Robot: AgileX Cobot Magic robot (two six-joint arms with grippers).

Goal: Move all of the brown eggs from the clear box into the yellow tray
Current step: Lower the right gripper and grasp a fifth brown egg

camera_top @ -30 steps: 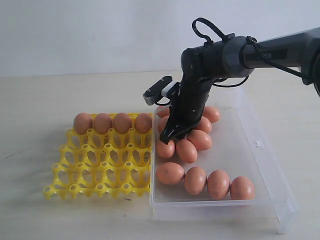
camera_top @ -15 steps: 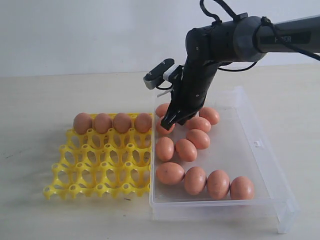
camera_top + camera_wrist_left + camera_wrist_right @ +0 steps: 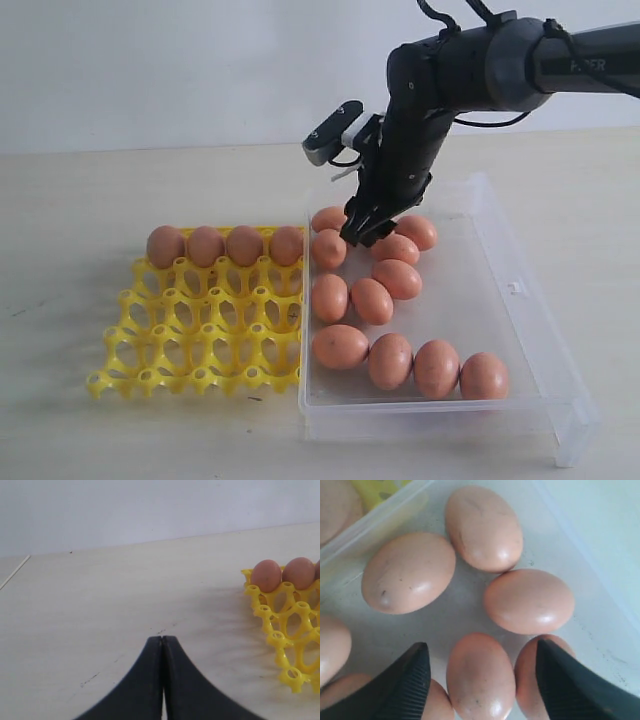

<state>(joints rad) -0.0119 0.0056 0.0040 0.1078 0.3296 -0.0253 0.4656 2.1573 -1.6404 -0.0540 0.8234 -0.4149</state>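
Four brown eggs sit in the far row of the yellow tray, and eleven more show in the clear box just beside it (a cluster at the far end, four in a line along the near wall). The right end effector hangs over the far cluster, fingers spread wide and holding nothing. The left end effector is pressed together above the bare desk, near a corner of the tray.
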